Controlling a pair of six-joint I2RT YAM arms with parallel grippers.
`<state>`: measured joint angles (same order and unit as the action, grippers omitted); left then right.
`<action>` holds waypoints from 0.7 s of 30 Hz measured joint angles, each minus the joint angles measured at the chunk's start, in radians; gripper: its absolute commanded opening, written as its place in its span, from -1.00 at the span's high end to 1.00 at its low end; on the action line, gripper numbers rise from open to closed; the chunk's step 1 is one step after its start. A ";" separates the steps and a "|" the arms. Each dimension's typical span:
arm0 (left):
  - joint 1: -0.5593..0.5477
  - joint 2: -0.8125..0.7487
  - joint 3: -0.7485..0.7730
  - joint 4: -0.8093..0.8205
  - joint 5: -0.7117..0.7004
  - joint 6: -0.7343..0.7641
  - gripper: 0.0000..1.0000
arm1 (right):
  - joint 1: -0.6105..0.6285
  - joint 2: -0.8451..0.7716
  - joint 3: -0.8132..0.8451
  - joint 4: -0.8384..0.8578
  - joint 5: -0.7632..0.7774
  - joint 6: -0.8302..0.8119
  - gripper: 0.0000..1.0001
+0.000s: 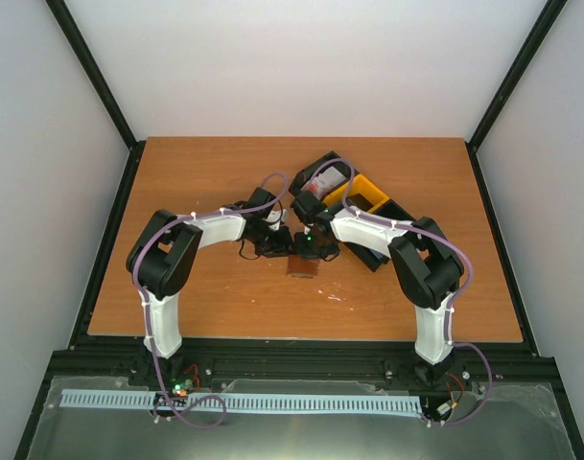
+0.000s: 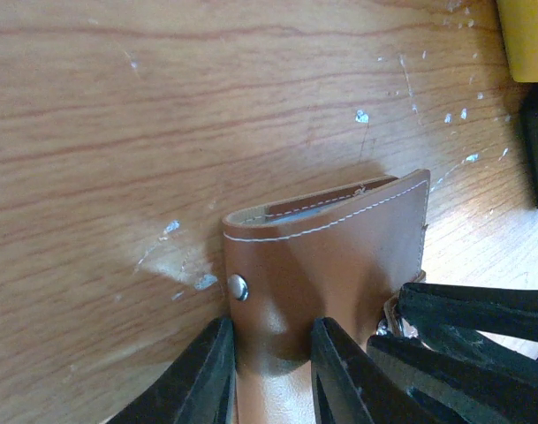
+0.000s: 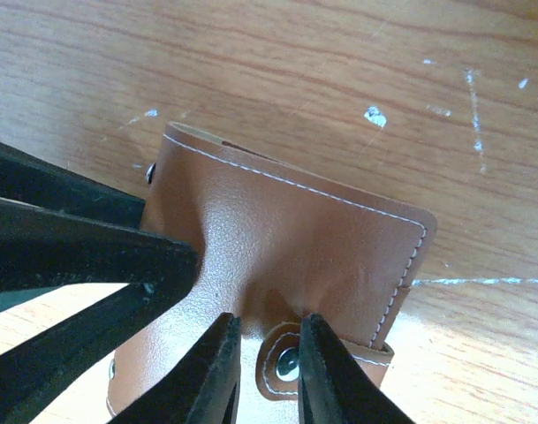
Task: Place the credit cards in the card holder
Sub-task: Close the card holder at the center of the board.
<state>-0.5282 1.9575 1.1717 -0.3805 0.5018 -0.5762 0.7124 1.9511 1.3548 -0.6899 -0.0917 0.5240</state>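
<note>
Tabletop [image 2: 118,132] bears card holder [image 2: 339,238], seemingly pinched by both end effectors [image 2: 273,375] [image 3: 267,375].

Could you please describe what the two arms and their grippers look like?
Both arms are alike: the left arm and right arm have white links, chunky black joint housings and a lilac cable tied along each. The left gripper and right gripper have slim, matte black fingers.
</note>
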 measured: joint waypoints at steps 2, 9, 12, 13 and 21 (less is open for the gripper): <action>0.000 0.000 0.000 0.000 0.000 0.000 0.47 | 0.000 -0.001 -0.003 0.005 0.004 0.005 0.62; 0.000 0.002 0.002 0.001 0.003 0.000 0.47 | 0.000 -0.035 -0.056 0.054 -0.002 0.023 0.57; 0.000 0.002 0.002 0.001 0.004 0.001 0.47 | 0.000 -0.038 -0.058 0.058 -0.003 0.025 0.60; 0.000 0.002 0.002 0.001 0.004 0.001 0.47 | 0.000 -0.038 -0.058 0.058 -0.003 0.026 0.61; 0.000 0.002 0.002 0.002 0.004 0.000 0.47 | 0.000 -0.038 -0.058 0.058 0.000 0.031 0.79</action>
<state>-0.5285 1.9594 1.1736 -0.3790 0.5056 -0.5758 0.7120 1.9133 1.2968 -0.6323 -0.0917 0.5552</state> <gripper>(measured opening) 0.263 0.120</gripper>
